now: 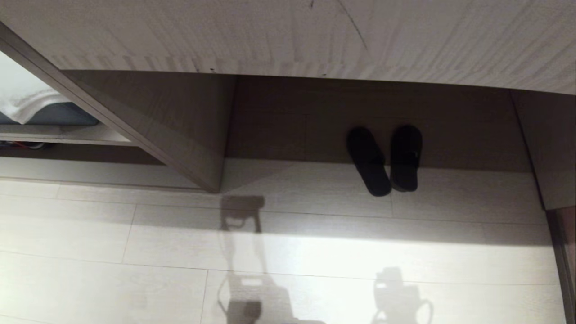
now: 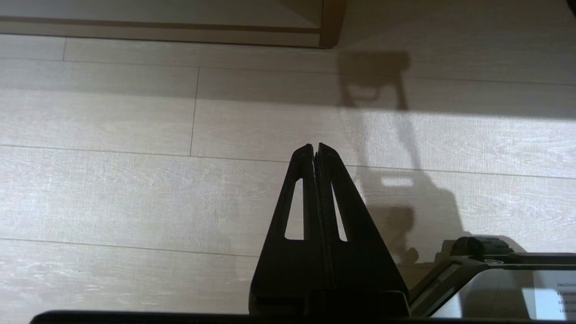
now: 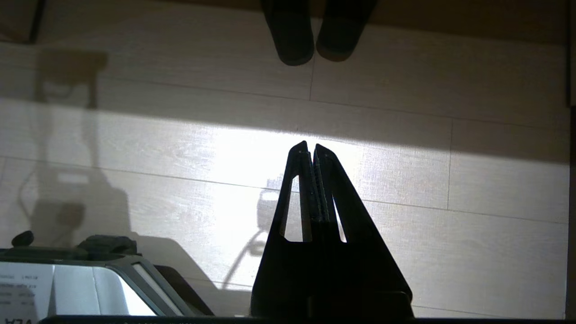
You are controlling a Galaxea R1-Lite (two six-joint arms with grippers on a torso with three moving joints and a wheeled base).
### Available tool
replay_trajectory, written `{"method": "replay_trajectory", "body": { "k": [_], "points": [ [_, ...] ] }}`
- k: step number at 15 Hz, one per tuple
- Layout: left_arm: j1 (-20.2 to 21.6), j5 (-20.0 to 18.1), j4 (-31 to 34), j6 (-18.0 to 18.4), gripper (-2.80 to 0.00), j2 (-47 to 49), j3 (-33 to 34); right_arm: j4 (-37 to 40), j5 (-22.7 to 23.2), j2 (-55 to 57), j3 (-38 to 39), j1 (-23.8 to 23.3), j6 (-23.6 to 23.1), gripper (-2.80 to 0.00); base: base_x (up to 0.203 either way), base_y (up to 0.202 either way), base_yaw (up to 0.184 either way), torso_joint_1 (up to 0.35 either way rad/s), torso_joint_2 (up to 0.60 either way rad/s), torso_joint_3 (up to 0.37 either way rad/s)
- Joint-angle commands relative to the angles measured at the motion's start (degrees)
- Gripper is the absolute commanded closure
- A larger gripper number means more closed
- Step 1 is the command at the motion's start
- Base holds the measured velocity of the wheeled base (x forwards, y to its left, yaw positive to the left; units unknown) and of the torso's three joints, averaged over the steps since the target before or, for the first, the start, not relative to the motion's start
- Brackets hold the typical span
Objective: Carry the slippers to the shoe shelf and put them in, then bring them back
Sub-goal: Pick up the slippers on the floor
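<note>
The slippers, a dark pair [image 1: 387, 162], lie side by side on the pale floor. Their toes reach into the shadow of a brown-backed alcove [image 1: 360, 117] and their heels point toward me. In the right wrist view the slippers [image 3: 315, 31] lie ahead of my right gripper [image 3: 310, 145], well apart from it. That gripper is shut and empty above the floor. My left gripper [image 2: 313, 146] is also shut and empty, over bare floorboards. Neither arm shows in the head view, only their shadows. The shoe shelf is out of view.
A pale wood top [image 1: 288, 36] overhangs the alcove. A slanting side panel [image 1: 180, 135] bounds it on the left and another panel [image 1: 549, 148] on the right. White cloth [image 1: 22, 99] lies on a low ledge at far left. My base's edge [image 2: 495, 279] shows beside the left gripper.
</note>
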State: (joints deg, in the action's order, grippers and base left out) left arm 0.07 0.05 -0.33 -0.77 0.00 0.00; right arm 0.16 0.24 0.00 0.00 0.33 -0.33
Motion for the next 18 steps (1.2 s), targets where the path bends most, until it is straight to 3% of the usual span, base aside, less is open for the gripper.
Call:
{"method": "replay_trajectory", "body": {
  "k": [1, 18],
  "points": [
    [0.0, 0.0, 0.0, 0.0, 0.0, 0.1, 0.0, 0.0, 0.0, 0.0, 0.0, 0.0, 0.0, 0.0, 0.0, 0.0, 0.0, 0.002, 0.0, -0.19],
    [0.0, 0.0, 0.0, 0.0, 0.0, 0.1, 0.0, 0.0, 0.0, 0.0, 0.0, 0.0, 0.0, 0.0, 0.0, 0.0, 0.0, 0.002, 0.0, -0.198]
  ]
}}
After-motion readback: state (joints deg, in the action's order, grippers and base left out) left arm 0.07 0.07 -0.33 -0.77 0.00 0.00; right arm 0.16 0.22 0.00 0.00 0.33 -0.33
